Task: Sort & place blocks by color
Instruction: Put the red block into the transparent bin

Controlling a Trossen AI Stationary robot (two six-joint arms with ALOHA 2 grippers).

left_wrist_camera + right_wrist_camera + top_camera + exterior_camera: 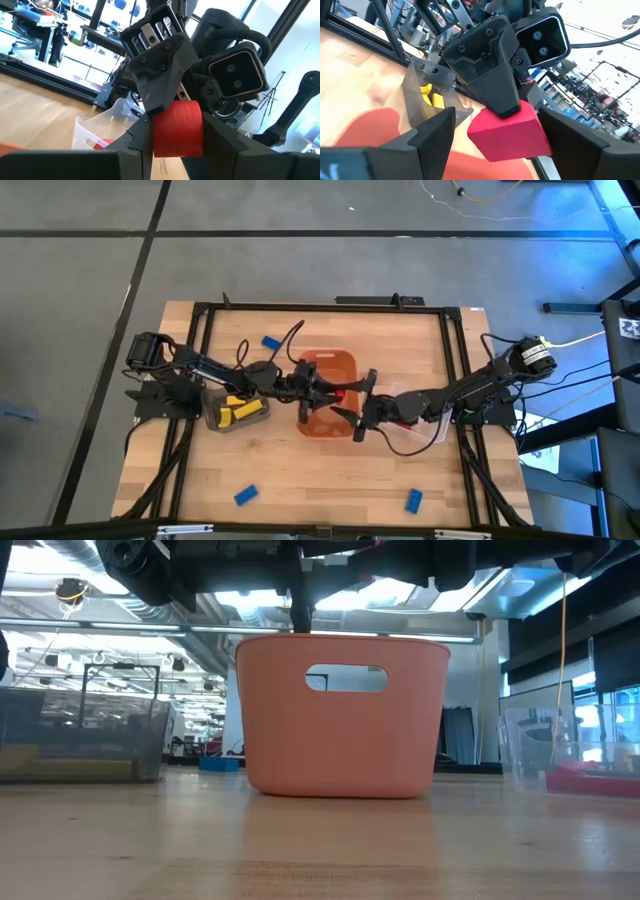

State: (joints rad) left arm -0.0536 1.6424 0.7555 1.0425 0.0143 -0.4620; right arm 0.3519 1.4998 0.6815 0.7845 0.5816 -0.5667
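A red block point(178, 127) hangs in the air over the orange tub point(330, 405), where both grippers meet. My left gripper point(177, 147) comes from the table's left and is shut on the block. My right gripper point(500, 127) comes from the right and is open. Its fingers stand on either side of the red block point(506, 132), with a gap showing on one side. Blue blocks lie on the table at the far side point(271, 341) and near the near edge point(245, 496) point(413, 500). Yellow blocks point(235, 410) lie in the dark bin. My left gripper pinches the red block between its two fingers point(137, 145), which lie on two opposite side faces point(160, 137). It comes in about level from the table's left. The block is lifted clear above the orange tub. Whether my right gripper touches the block, I cannot tell.
The dark bin point(232, 412) stands left of the tub. A clear bin point(560, 755) holding a red piece point(590, 780) stands to the tub's right, under my right arm. A black frame point(320, 307) runs round the table top.
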